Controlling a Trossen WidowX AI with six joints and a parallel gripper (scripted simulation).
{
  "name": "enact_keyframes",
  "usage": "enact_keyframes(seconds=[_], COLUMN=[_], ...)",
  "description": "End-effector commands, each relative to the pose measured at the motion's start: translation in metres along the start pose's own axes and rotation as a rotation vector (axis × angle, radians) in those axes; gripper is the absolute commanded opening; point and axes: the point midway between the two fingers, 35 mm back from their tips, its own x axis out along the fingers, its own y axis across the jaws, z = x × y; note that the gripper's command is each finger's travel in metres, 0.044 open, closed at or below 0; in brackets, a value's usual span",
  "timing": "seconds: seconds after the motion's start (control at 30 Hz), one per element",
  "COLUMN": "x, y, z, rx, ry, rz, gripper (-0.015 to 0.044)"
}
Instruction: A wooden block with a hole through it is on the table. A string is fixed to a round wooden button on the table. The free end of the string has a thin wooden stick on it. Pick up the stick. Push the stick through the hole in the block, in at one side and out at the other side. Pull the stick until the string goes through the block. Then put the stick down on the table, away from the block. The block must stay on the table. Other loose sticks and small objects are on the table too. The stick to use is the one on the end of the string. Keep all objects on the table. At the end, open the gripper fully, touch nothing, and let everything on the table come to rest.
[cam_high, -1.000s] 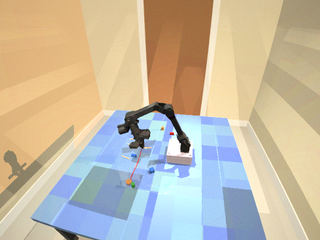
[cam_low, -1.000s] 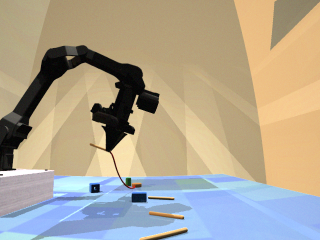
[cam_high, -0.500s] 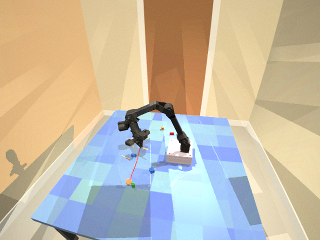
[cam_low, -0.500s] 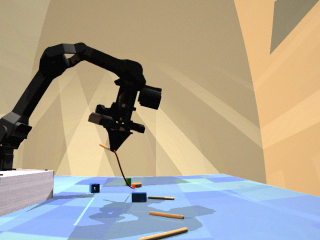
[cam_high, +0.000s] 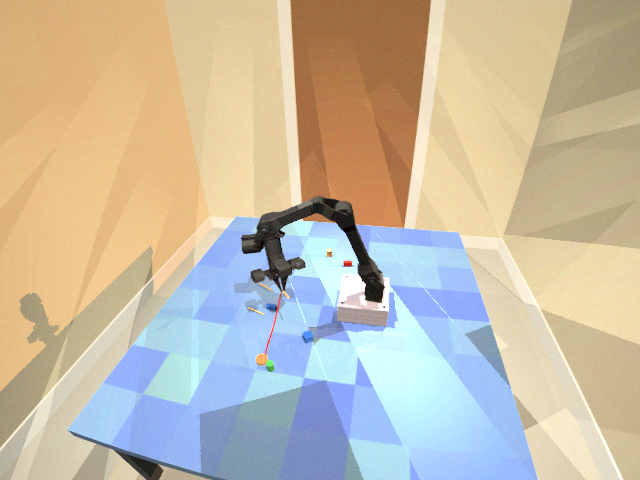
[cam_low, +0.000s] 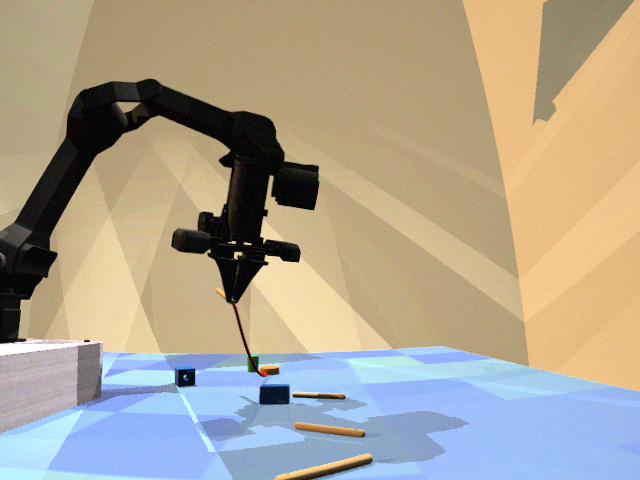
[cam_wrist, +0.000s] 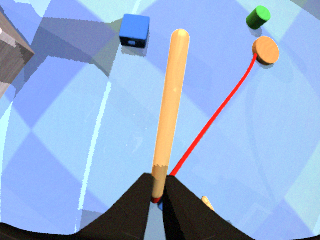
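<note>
My gripper (cam_high: 282, 291) (cam_low: 232, 300) (cam_wrist: 157, 181) is shut on the string's stick near its string end, well above the table. The pale wooden stick (cam_high: 285, 295) (cam_low: 220, 293) (cam_wrist: 170, 105) sticks out from the fingertips, its free end up the wrist view. The red string (cam_high: 273, 325) (cam_low: 240, 330) (cam_wrist: 215, 119) runs from the fingertips down to the round orange button (cam_high: 261, 359) (cam_low: 270, 369) (cam_wrist: 266, 51). The blue block with the hole (cam_high: 308, 336) (cam_low: 185, 376) (cam_wrist: 134, 30) sits on the table, apart from stick and string.
Another blue block (cam_high: 271, 306) (cam_low: 274, 394) lies below the gripper. A green cylinder (cam_high: 269, 366) (cam_low: 252, 363) (cam_wrist: 258, 17) stands beside the button. Loose sticks (cam_high: 255, 311) (cam_low: 329, 429) lie nearby. A red block (cam_high: 347, 263) and small tan cylinder (cam_high: 329, 253) are near the robot's pale base box (cam_high: 362, 315) (cam_low: 41, 377).
</note>
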Motion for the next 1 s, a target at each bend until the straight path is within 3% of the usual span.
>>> enact_keyframes(seconds=[0.0, 0.97], x=[0.000, 0.031], y=[0.000, -0.005], z=[0.001, -0.003], rx=[0.027, 0.011], ry=[-0.005, 0.111], rz=[-0.010, 0.012], gripper=[0.0000, 0.0000])
